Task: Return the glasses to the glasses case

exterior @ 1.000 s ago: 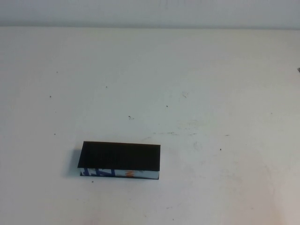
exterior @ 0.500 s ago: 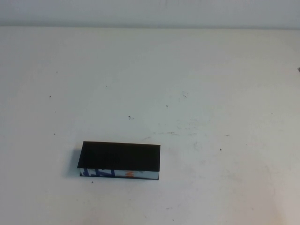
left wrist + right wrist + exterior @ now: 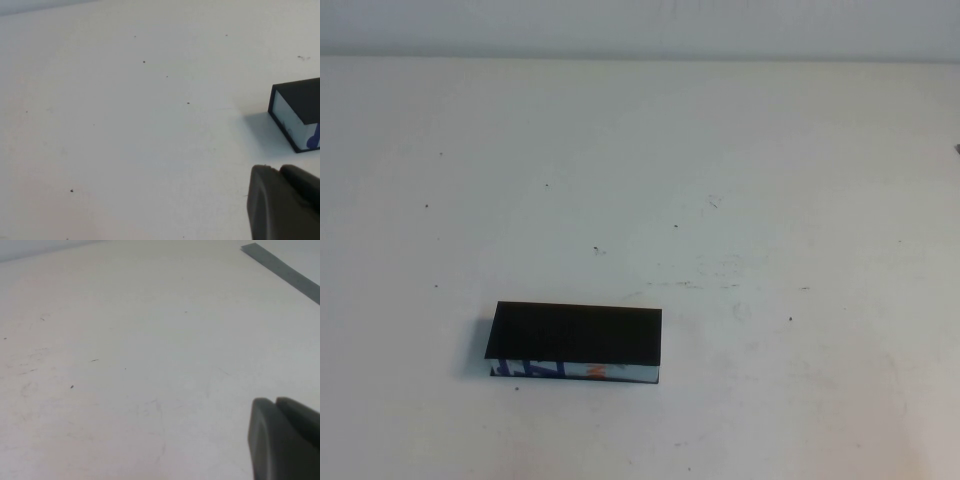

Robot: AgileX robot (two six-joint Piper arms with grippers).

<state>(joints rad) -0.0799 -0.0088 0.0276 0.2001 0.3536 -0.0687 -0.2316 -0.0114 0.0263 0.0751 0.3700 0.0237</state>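
Observation:
The glasses case [image 3: 577,341] lies on the white table at front left of centre, its flat black lid up, its light-blue printed side facing me. One end of it shows in the left wrist view [image 3: 298,114]. The glasses are out of view. My left gripper [image 3: 279,170] is shut and empty, hovering over bare table short of the case's end. My right gripper [image 3: 274,402] is shut and empty over bare table at the right. Neither arm shows in the high view.
The white table [image 3: 720,180] carries small dark specks and faint scuff marks. A grey strip [image 3: 282,271] lies on the table in the right wrist view. A pale wall stands behind the far edge.

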